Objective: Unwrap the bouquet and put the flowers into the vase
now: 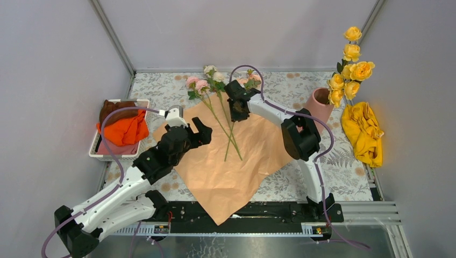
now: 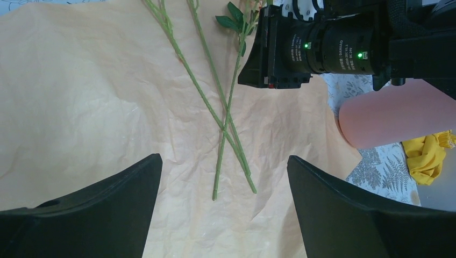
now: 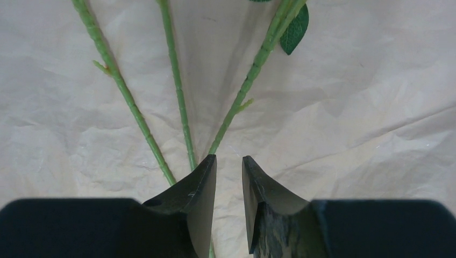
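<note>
The bouquet lies undone: its peach wrapping paper (image 1: 226, 161) is spread flat mid-table. Three flowers (image 1: 220, 121) with pink and white blooms (image 1: 197, 85) rest on it, their green stems (image 2: 223, 115) crossing. Yellow roses (image 1: 352, 70) stand in the pink vase (image 1: 319, 105) at the right. My right gripper (image 1: 236, 114) hovers over the stems (image 3: 177, 97); its jaws (image 3: 229, 158) are narrowly apart with paper showing between the tips and one stem running under the left finger. My left gripper (image 1: 198, 130) is wide open (image 2: 225, 161) over the paper to the left of the stems, holding nothing.
A white tray (image 1: 95, 153) at the left holds orange and brown cloths (image 1: 125, 129). A yellow cloth (image 1: 364, 131) lies at the right beside the vase (image 2: 398, 113). Grey walls close in on both sides and the back.
</note>
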Motion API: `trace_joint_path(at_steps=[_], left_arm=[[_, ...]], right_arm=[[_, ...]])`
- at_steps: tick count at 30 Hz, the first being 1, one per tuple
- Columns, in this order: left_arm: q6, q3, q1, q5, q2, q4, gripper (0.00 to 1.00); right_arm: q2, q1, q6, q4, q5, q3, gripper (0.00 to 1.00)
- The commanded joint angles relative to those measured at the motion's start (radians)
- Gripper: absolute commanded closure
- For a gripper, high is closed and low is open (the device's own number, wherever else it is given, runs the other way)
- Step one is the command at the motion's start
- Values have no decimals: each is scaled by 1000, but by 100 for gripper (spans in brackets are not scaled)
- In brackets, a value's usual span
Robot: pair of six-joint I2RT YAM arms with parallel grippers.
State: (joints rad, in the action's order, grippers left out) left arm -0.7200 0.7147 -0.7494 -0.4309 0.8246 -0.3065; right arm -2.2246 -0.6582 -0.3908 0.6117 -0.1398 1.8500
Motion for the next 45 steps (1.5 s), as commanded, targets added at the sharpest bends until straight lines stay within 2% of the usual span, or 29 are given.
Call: trace_joint_path(at_steps=[1,17,26,35,40,45], left_arm=[[5,-8,11,-17,0,11,7],[1,-21,12,-23,-44,-9,7],[-3,-27,12,-19,-35,-6,7],[-1,-29,14,-21,-38,-4,6],[-5,-24,14,4,-18,10,6],[-4,-10,14,19,-1,20,6]], right_arm=[[3,4,-31,-25,2,-20,68],[-3,5,-72,-76,34,-56,65],[-80,5,-89,-72,64,-26,65],[-51,4,-107,-108,65,-103,84],[-5,4,-107,-108,63,-121,100],[94,5,-102,-120,37,-175,100]])
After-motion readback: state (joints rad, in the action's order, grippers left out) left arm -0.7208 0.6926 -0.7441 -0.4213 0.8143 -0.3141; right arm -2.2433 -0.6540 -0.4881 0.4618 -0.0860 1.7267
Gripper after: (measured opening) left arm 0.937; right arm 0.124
